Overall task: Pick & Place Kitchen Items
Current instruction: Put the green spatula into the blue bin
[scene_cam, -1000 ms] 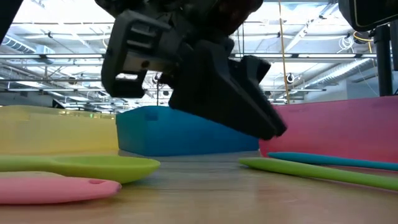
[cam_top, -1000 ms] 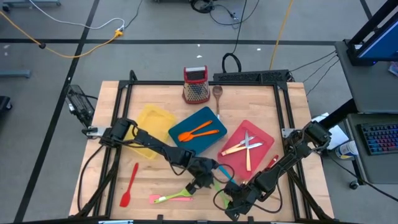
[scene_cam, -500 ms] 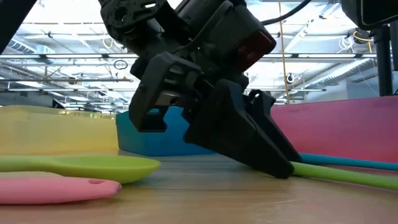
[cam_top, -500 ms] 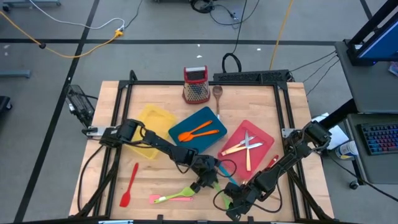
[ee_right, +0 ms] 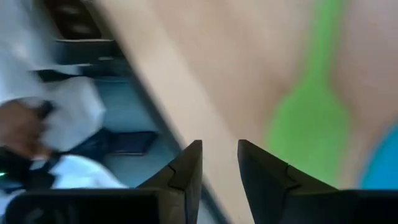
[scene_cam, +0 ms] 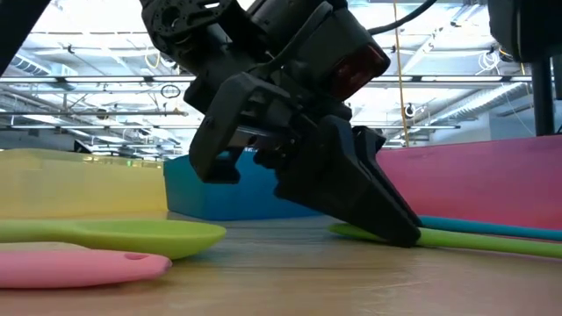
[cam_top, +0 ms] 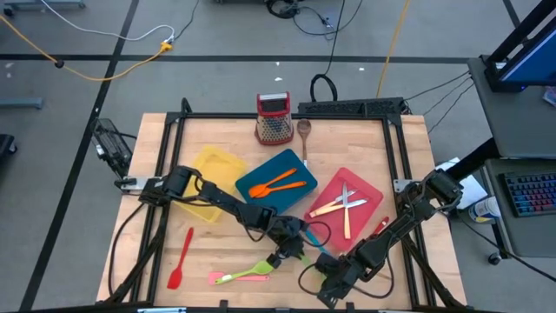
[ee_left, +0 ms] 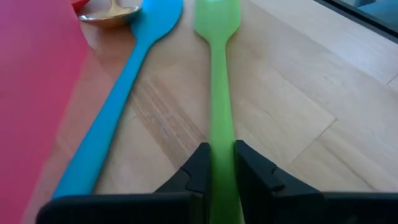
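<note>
A slim green utensil (ee_left: 219, 93) lies flat on the wooden table beside a blue spatula (ee_left: 118, 106), just off the red tray (ee_left: 31, 93). My left gripper (ee_left: 220, 168) is down at the table, near its front middle (cam_top: 291, 250), and is shut on the green utensil's handle. My right gripper (ee_right: 219, 168) hovers open near the front edge (cam_top: 328, 283), with nothing between its fingers. A second green utensil (scene_cam: 114, 235) and a pink one (scene_cam: 79, 263) lie flat to the left. My left gripper pinches the green utensil's handle (ee_left: 221, 134) between its two fingers, well back from the head (ee_left: 214, 18). The fingers slant down from the table's left and point along the handle. The utensil lies flat on the table (scene_cam: 483, 239).
The yellow tray (cam_top: 213, 174), the teal tray (cam_top: 291, 165) with orange utensils and the red tray (cam_top: 365, 187) with pale-handled cutlery fill the middle. A red grater (cam_top: 274, 117) and a wooden spoon (cam_top: 304, 135) stand at the back. A red spatula (cam_top: 180, 258) lies front left.
My left gripper has come down to the table toward the green utensil and rolled a little. Its fingers now sit on either side of the green handle. The utensil has stayed on the table.
</note>
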Robot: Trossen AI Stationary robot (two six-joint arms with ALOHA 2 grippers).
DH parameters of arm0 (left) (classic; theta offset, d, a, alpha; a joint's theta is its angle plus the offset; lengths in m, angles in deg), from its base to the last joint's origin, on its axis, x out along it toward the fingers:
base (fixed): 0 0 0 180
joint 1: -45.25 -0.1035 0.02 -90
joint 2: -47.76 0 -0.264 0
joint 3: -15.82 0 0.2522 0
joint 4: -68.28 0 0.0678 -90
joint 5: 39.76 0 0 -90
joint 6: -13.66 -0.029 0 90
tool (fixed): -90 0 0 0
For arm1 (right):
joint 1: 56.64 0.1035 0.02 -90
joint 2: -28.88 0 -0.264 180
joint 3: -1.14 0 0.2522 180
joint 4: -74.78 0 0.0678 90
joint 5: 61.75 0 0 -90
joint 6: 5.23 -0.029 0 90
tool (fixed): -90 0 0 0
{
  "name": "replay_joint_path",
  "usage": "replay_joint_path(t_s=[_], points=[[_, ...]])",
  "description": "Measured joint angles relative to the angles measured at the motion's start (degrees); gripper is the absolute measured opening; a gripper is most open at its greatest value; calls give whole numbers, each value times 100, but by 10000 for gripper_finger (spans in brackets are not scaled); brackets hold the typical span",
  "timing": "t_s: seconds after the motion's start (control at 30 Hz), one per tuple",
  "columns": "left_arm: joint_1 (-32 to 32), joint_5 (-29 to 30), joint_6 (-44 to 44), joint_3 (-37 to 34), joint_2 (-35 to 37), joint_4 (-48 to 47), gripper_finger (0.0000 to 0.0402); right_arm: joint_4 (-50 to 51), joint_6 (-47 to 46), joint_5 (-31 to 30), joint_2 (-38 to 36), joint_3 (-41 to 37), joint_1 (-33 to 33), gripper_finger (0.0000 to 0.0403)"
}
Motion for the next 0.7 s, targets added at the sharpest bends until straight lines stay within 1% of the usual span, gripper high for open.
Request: replay_joint_path(t_s=[0.07, 0.1, 0.17, 0.23, 0.33, 0.4, 0.47, 0.53, 0.6, 0.7], points=[[24, 20, 50, -2, 0, -31, 49, 434, -12, -2, 0, 0, 2, 95], [42, 48, 88, -4, 0, -35, 56, 608, -57, 0, 0, 0, 19, 95], [77, 137, 182, -8, -2, -6, 74, 900, -352, 3, 0, -2, 60, 95], [116, 368, 317, -11, -2, 75, 83, 991, -726, 36, 0, -2, 112, 95], [158, 643, 628, -17, -7, 264, 84, 975, -1186, 182, 0, -2, 214, 95], [159, 680, 891, -20, -9, 371, 76, 996, -1529, 308, 0, -2, 297, 95], [162, 700, 1136, -22, -15, 455, 67, 992, -1863, 308, 0, -2, 393, 95], [173, 750, 1263, -22, -17, 501, 61, 919, -2090, 254, 0, -64, 480, 95], [195, 769, 1283, -22, -17, 512, 59, 779, -2262, 68, 0, -219, 583, 95], [230, 825, 1312, -22, -20, 524, 65, 184, -2610, -224, -43, -618, 708, 95]])
